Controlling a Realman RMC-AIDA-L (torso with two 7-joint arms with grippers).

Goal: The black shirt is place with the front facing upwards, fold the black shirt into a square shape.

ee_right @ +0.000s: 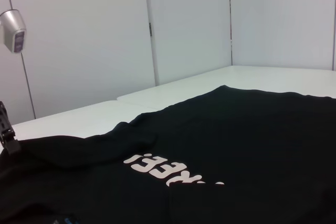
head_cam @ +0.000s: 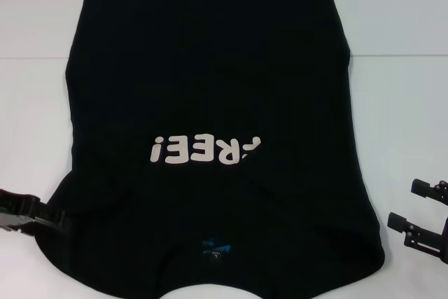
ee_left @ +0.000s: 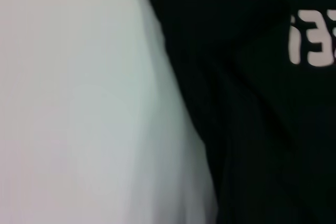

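Lying flat across the middle of the white table [head_cam: 406, 68], the shirt [head_cam: 210, 82] has its collar and blue label [head_cam: 213, 248] at the near edge and its hem at the far side, so the white letters [head_cam: 206, 150] read upside down from the head view; both sleeves appear folded in, the left one laid over the body and the right one covering the first letter; the left gripper [head_cam: 52, 220] sits at the shirt's near-left edge, touching the cloth, though whether its fingers have closed on the fabric cannot be told; the right gripper [head_cam: 414, 216] stands just off the near-right edge, apart from the shirt, its two fingers spread with nothing between them; the table is bare white, made of panels joined by a seam, with pale wall panels [ee_right: 184, 24] behind it; the left arm reaches in low from the left; the right arm holds low at the right.
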